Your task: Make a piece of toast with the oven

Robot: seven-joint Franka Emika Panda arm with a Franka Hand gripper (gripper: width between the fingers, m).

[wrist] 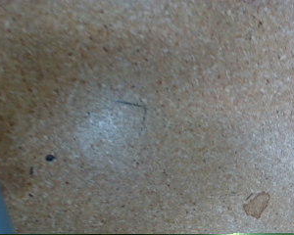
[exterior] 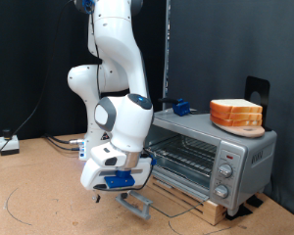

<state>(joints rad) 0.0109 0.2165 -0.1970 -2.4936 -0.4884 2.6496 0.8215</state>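
Bread is seen only as a stack of slices [exterior: 236, 114] resting on the roof of the oven [exterior: 208, 155], toward the exterior view's right; a single piece of toast cannot be told apart from that stack, and no slice is seen on the wire rack [exterior: 183, 152] inside. The oven is stood on a wooden slat base [exterior: 218, 209], with its door seemingly dropped open, since the rack is plainly exposed. A small blue block [exterior: 180, 107] is set on the oven roof near its back edge. The gripper [exterior: 137, 205] is hung low at the exterior view's bottom centre, just in front of the oven's open mouth and close above the tabletop [exterior: 39, 196]; nothing is seen between its fingers, and whether they are spread or closed cannot be told from this angle. In the wrist view only speckled brown board [wrist: 147, 117] is shown, with a faint scratch and a dark fleck, so the hand is judged to be pointed down at bare surface, well apart from the bread. Risk is judged to lie in the arm's crowding of the lowered door and the base: a careless sweep could knock either, or shake the stack off the roof. A further hazard is that more than one slice could be pinched from the stack.
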